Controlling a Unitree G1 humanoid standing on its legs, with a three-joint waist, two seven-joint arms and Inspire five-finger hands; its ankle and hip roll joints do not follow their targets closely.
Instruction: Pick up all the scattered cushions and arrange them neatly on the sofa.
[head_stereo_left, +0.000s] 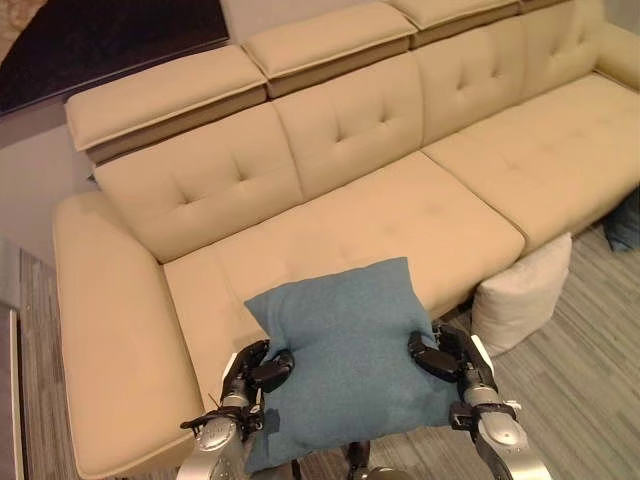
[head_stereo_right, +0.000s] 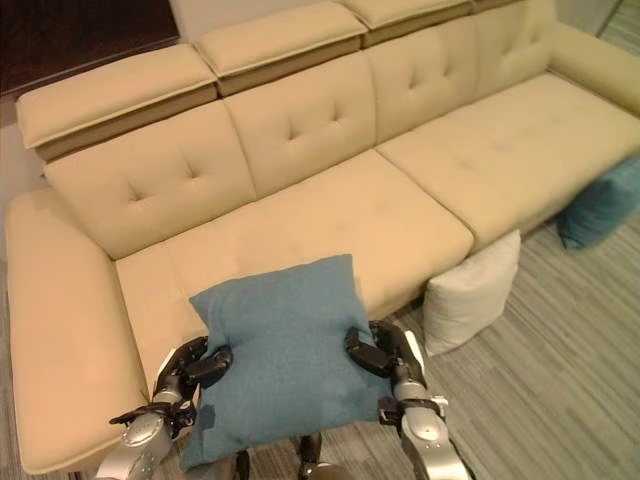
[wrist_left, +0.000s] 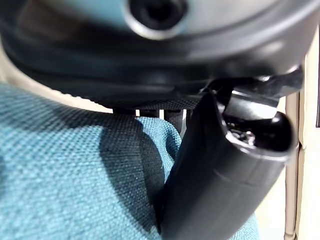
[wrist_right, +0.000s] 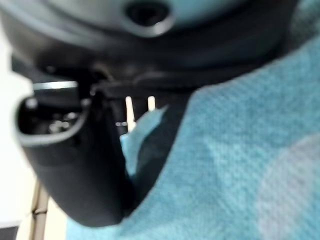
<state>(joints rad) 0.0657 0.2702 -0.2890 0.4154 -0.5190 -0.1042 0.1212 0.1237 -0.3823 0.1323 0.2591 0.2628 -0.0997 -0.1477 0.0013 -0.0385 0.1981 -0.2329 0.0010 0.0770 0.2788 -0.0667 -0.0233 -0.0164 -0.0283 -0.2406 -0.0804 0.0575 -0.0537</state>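
Left hand (head_stereo_left: 258, 370): clamped on the left edge of the blue cushion (head_stereo_left: 345, 355), thumb on top of the fabric, fingers curled beneath it; the left wrist view shows the thumb pressing into the weave.
Right hand (head_stereo_left: 445, 355): clamped on the cushion's right edge in the same manner, thumb over the cloth, fingers tucked under.
Blue cushion: held between both hands, just in front of the sofa (head_stereo_left: 400, 215); its far corner overlaps the front edge of the sofa's left seat. Whether it touches the seat cannot be told.
White cushion (head_stereo_left: 520, 290): on the floor (head_stereo_left: 590, 390), leaning upright against the sofa's front, under the join between the two seats.
Second blue cushion (head_stereo_right: 600, 205): on the floor against the sofa's front, further along toward its right end, partly cut off.
Sofa: beige, tufted back, raised headrests; seats bare apart from the held cushion's corner.
Floor: grey striped planks before the sofa.
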